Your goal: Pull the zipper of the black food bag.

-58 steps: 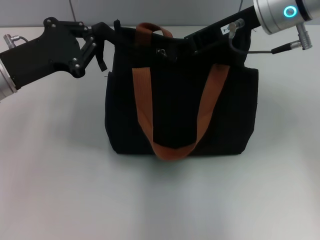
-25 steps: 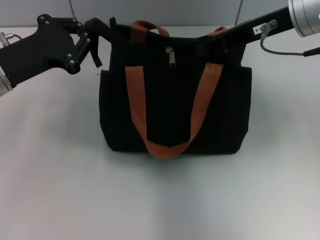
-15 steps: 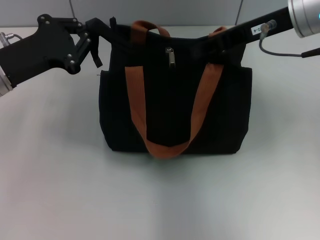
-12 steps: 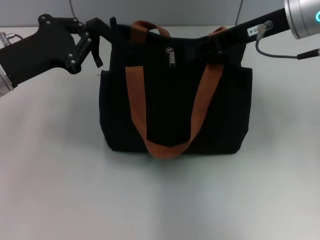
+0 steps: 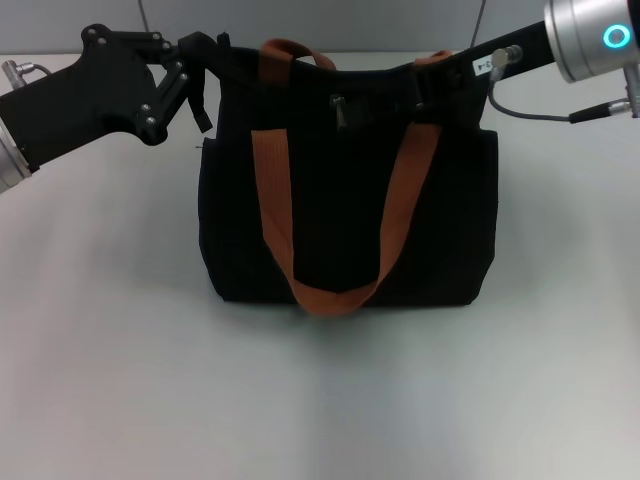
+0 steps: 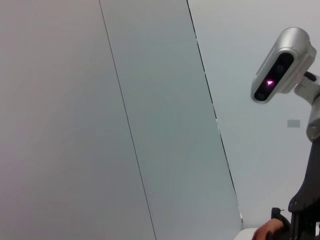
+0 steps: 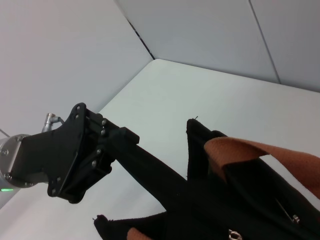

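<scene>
**Readable markings: almost none**

You can read very little here. In the head view, a small white label (image 5: 481, 64) sits on the right arm (image 5: 500, 55), with dark characters too small for you to make out. The black food bag (image 5: 345, 200) carries no legible brand or text. In the left wrist view, a small grey plate (image 6: 293, 123) on the wall is unreadable.

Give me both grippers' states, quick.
Left gripper: shut on the black food bag's top corner.
Right gripper: at the bag's top edge, cannot be told.
</scene>
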`<state>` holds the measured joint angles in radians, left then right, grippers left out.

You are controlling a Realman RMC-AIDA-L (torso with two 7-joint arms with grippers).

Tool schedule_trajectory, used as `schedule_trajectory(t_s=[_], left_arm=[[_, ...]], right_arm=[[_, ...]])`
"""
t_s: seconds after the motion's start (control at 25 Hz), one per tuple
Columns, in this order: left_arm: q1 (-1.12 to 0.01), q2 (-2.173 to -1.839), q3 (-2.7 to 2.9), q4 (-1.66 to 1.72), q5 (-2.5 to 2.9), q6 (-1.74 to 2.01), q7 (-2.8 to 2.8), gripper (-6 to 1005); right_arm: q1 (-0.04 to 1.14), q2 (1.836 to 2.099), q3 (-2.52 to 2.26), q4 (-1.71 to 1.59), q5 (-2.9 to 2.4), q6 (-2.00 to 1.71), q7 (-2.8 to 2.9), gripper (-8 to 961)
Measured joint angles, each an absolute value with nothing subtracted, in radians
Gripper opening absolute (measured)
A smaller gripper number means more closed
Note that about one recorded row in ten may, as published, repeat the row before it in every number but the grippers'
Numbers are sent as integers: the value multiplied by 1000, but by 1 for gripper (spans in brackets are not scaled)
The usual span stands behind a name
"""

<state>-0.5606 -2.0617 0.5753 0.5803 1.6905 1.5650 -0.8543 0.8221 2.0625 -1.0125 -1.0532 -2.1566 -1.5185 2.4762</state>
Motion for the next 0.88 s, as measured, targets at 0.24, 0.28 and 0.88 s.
schedule_trajectory(t_s=[0.24, 0.28, 0.88], left_arm=[[-563, -2061, 577, 581, 1682, 1566, -858, 43], [-564, -2060, 577, 581, 1679, 1567, -859, 44], [-565, -2059, 577, 581, 1666, 1569, -860, 44]], right_arm=[[850, 2070, -1013, -1005, -2153, -1490, 2475, 375], [853, 2071, -1014, -1000, -2149, -1490, 2475, 375], [862, 2077, -1013, -973, -2118, -1473, 2479, 373]])
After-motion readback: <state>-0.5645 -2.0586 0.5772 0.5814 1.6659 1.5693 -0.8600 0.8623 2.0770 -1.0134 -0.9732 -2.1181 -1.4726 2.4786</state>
